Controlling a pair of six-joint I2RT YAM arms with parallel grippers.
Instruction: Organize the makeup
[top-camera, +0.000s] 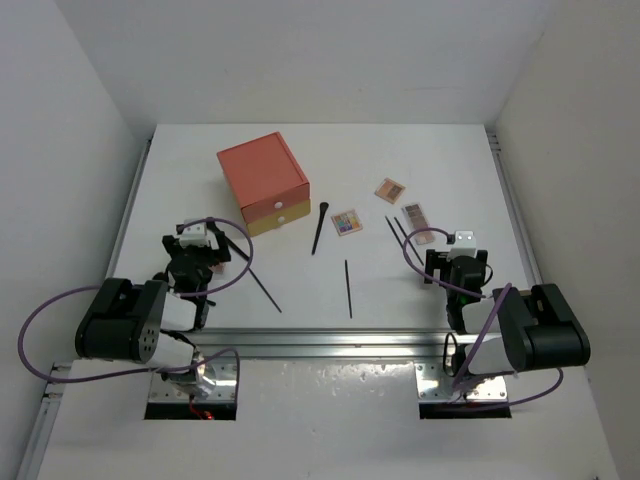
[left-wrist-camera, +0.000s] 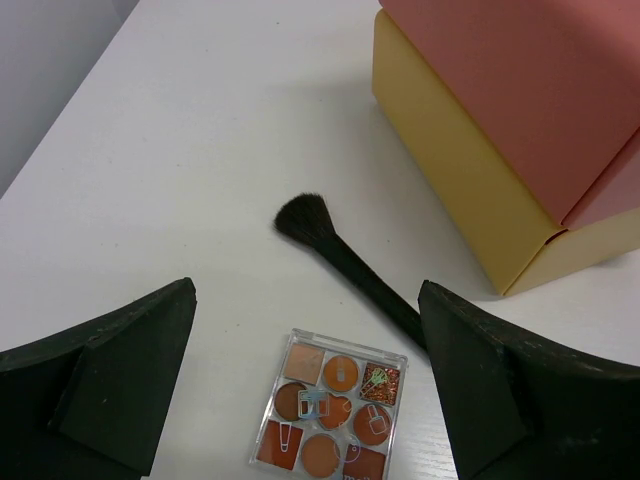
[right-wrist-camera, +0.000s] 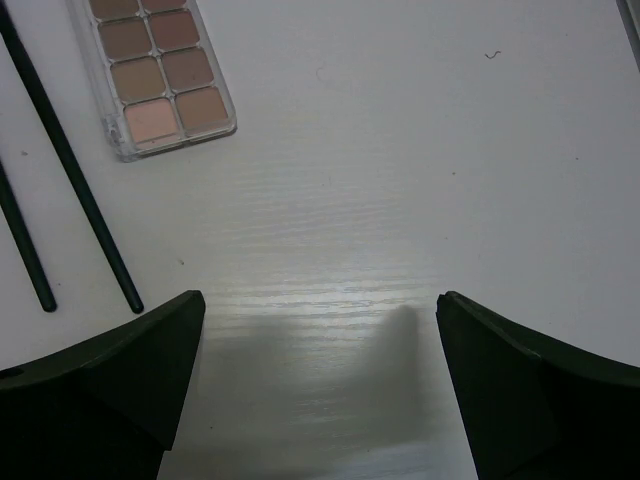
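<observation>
Both claws are spread wide and hold nothing. My left claw (left-wrist-camera: 305, 335) hovers over the bench (left-wrist-camera: 180, 150). Its camera shows the square palette (left-wrist-camera: 335, 400) between the fingers, the brush (left-wrist-camera: 345, 265) just past it at 12 o'clock with its flared head toward 10, and the box (left-wrist-camera: 520, 130) at 2 o'clock. From above, another brush lies at 4 o'clock of the box, with another square palette just beside it at 3 o'clock. A small palette (top-camera: 389, 190) and a long palette (top-camera: 413, 214) sit farther out, toward 2 o'clock. My right claw (right-wrist-camera: 320, 340) is over bare bench, with the long palette at its 11 o'clock and two sticks (right-wrist-camera: 70, 170) at 9. A lone stick (top-camera: 348, 288) lies mid-bench, and a long stick (top-camera: 265, 290) slants beside the left arm
</observation>
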